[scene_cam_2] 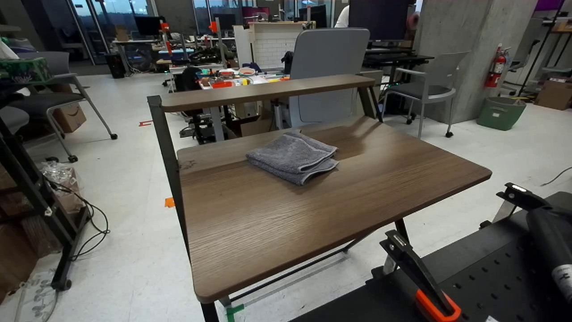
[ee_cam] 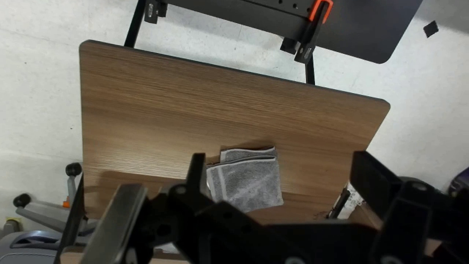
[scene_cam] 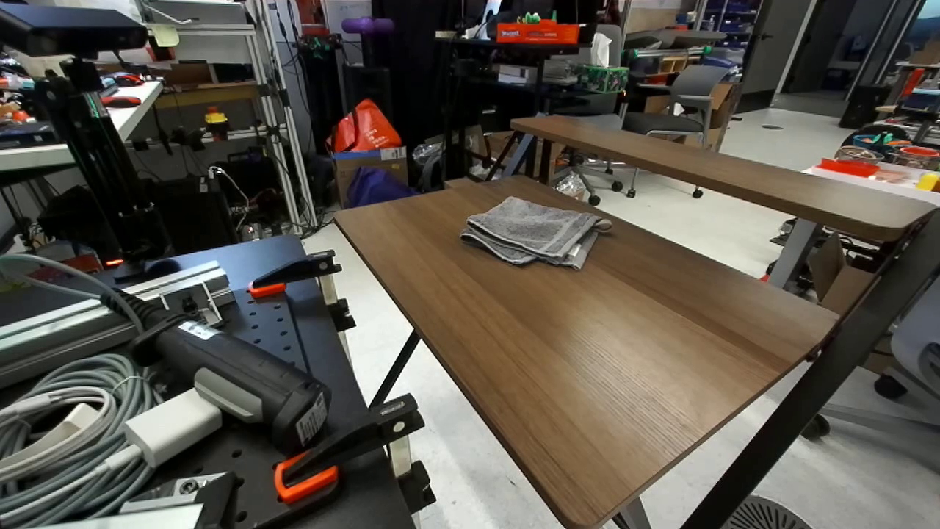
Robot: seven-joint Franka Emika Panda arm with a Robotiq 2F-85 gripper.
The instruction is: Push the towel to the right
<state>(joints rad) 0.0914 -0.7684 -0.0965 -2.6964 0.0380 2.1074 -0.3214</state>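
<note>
One gripper (ee_cam: 280, 154) shows, its two fingers (ee_cam: 373, 179) spread wide with nothing held. Past them, in the wrist view, one folded grey towel (ee_cam: 249, 179) lies toward eight o'clock from mid-gap, closer to the nine-o'clock finger; its long axis, partly covered, cannot be read. It rests on one brown tabletop (ee_cam: 146, 121). Farther off, toward twelve o'clock, two clamps (ee_cam: 310, 40) edge one black bench (ee_cam: 359, 36).

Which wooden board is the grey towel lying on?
The wide, lower tabletop: the grey towel lies folded there. The other board is the narrow shelf, raised higher up.
</note>
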